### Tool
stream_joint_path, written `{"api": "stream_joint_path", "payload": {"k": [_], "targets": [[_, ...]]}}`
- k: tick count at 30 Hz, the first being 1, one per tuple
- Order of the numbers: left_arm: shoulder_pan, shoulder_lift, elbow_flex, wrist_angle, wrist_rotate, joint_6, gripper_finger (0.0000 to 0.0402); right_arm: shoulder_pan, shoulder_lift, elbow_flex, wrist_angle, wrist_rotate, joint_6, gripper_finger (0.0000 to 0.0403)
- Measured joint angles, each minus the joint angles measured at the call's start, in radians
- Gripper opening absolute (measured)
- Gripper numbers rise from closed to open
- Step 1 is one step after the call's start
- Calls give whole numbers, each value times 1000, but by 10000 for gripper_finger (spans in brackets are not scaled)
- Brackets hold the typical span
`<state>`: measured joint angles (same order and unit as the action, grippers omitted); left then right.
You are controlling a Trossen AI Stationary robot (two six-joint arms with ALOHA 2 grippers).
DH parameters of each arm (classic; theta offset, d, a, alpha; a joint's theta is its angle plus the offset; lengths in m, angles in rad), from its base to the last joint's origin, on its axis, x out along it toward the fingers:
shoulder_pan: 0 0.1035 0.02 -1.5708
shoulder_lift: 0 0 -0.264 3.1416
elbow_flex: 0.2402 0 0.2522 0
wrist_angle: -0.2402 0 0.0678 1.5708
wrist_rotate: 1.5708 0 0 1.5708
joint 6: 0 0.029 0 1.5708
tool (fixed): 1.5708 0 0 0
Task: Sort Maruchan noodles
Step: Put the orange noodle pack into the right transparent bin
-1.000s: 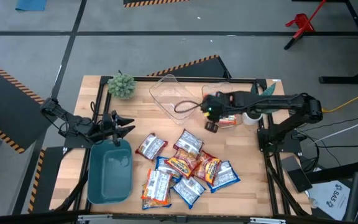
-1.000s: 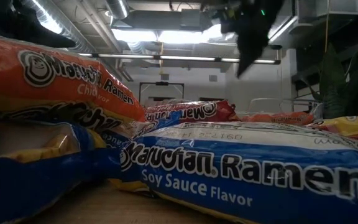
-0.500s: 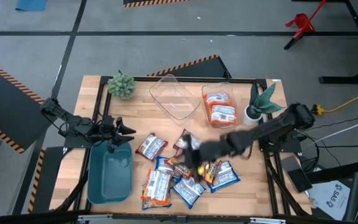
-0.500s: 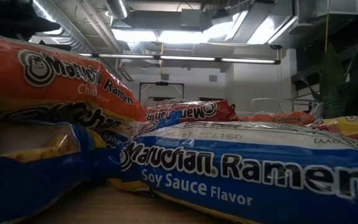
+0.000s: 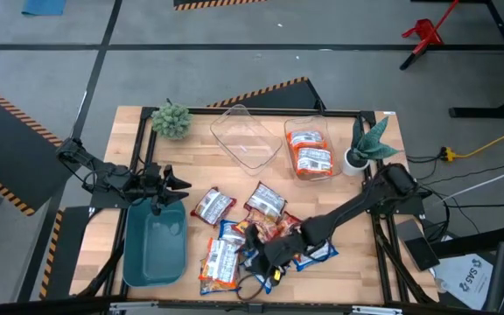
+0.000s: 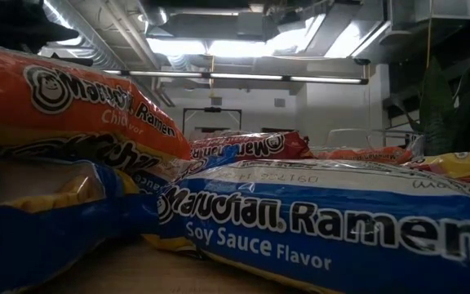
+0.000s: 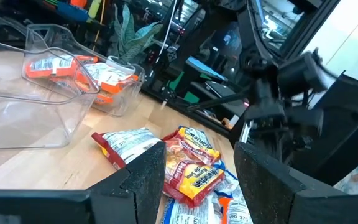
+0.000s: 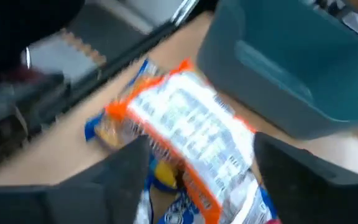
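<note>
Teal bin (image 5: 155, 249), clear trays (image 5: 245, 136), maybe plants (image 5: 171, 120)

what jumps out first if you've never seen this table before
The heap of ramen packets at the table's front middle grabs the eye, with the right gripper reaching low over it, fingers apart. Behind it, a clear bin holds two orange packets, and an empty teal bin sits by the waiting left gripper.

Noodle packets (image 7: 188, 163) heaped beside a clear bin (image 7: 73, 78) (two orange inside).
</note>
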<state>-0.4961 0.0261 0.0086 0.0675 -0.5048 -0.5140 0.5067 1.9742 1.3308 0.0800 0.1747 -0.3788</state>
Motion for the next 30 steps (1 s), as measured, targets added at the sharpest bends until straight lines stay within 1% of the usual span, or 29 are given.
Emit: {"api": "stream_joint_path", "payload": {"k": [2,4,6,9,13,16,20,25,30], "targets": [[0,0,0,0,-1,0,185,9,29,13,3,20,-65,321],[0,0,0,0,-1,0,185,18,56,37,1,62,-101,342],[0,0,0,0,-2,0,185,18,88,71,2,95,-122,355],[0,0,0,0,-6,0,185,16,138,118,-1,104,-150,366],[0,0,0,0,-5,0,185,8,207,177,-54,105,-180,367],[0,0,0,0,-4,1,185,2,242,200,-111,169,-224,364],[0,0,0,0,-5,12,185,2,253,201,-91,238,-273,363],[0,0,0,0,-9,27,185,-7,254,215,-85,315,-286,363],[0,0,0,0,-10,31,185,-36,254,227,-78,252,-281,363]]}}
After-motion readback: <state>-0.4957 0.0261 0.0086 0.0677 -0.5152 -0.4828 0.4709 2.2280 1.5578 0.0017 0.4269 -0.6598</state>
